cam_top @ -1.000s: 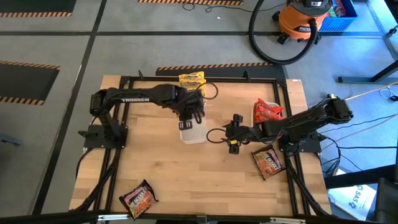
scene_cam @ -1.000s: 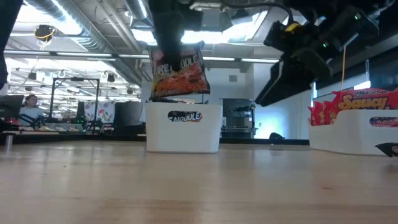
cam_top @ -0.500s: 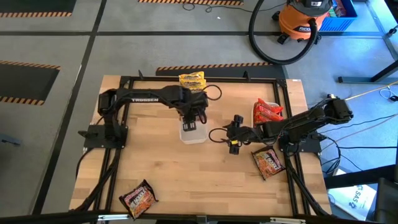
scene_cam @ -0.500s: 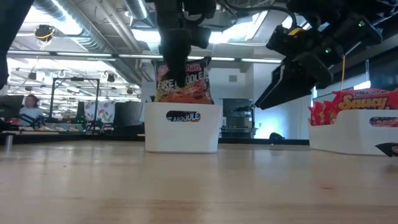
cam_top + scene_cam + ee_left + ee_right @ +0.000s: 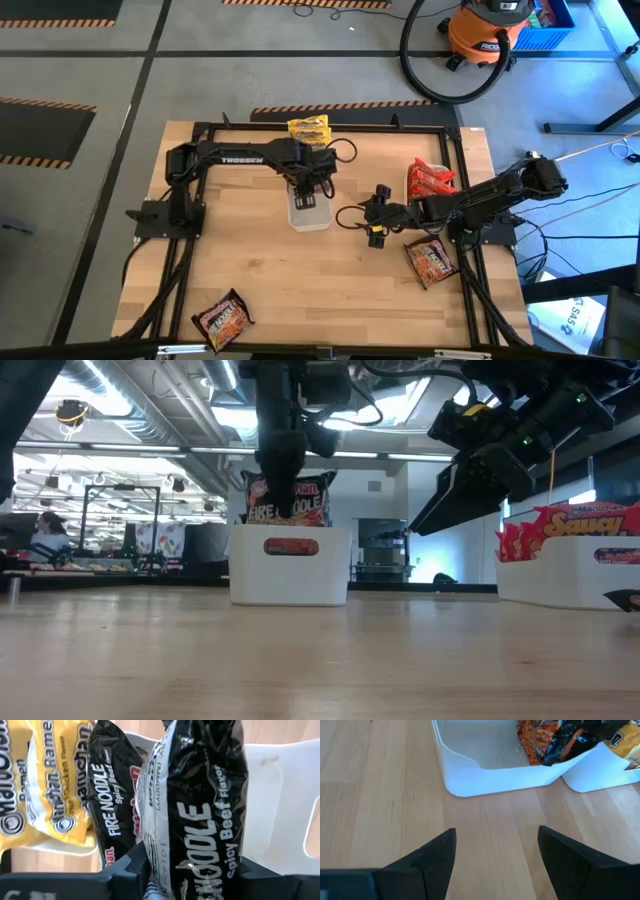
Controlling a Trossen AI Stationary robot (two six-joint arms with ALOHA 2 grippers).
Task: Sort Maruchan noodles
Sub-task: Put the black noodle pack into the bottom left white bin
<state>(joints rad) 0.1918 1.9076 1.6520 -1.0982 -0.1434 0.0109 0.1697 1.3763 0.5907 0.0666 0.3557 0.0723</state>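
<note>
The left arm stretches from its base at the bench's left edge across to the middle, its wrist bent down so the left gripper (image 5: 309, 190) hangs over a white tray (image 5: 309, 214) near the bench's centre. Its fingers (image 5: 131, 866) are clamped on a dark noodle packet (image 5: 200, 805) printed "Fire Noodle, Spicy Beef Flavor", held upright with its lower part inside the tray. In the low view only the packet's top (image 5: 287, 500) shows above the tray wall (image 5: 290, 565). A second dark packet (image 5: 114, 800) stands beside it in the same tray. Just past that, at the far edge of the bench, yellow packets (image 5: 308, 130) sit in another tray, whose rim is mostly covered by them.

The right arm reaches in low from the right edge, forearm almost level, with the right gripper (image 5: 375, 217) a little to the right of the centre tray and above bare wood. Its jaws stand apart and hold nothing.

Red packets (image 5: 431, 178) fill a tray near the right edge. One dark packet (image 5: 431, 260) lies loose on the bench near the right arm's base, and another (image 5: 222, 319) lies at the near left corner. From above, the left gripper hides most of the centre tray's contents, so the count inside is unclear.
</note>
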